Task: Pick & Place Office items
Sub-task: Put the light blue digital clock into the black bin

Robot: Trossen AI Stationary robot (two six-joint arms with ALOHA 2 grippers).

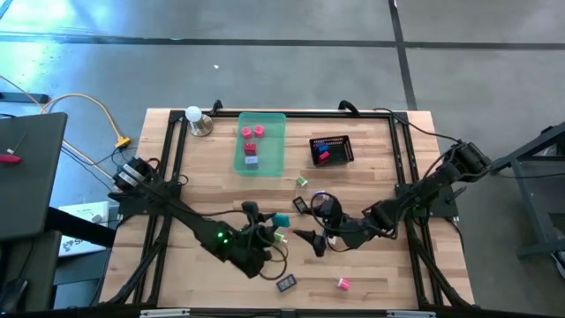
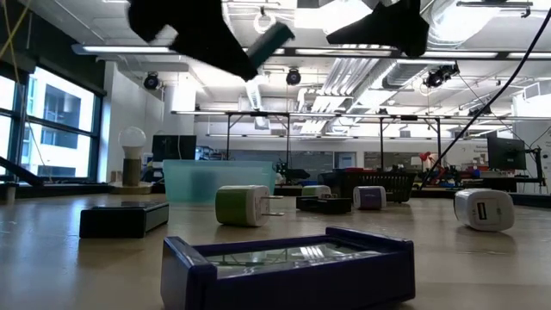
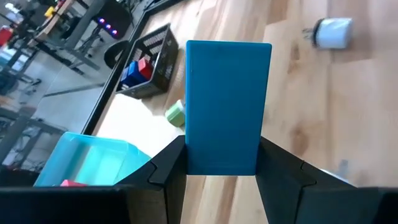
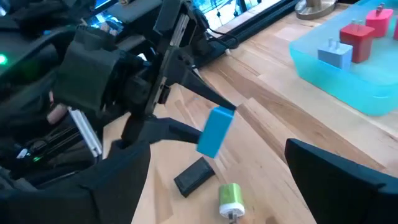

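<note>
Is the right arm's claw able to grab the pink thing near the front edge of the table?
Probably yes. The right gripper is open and empty, and the pink piece lies alone on bare wood with nothing between them. The left gripper is busy holding a teal piece.

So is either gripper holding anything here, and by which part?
The left gripper pinches the flat teal rectangular block by one short end; the right gripper is open, holding nothing.
</note>
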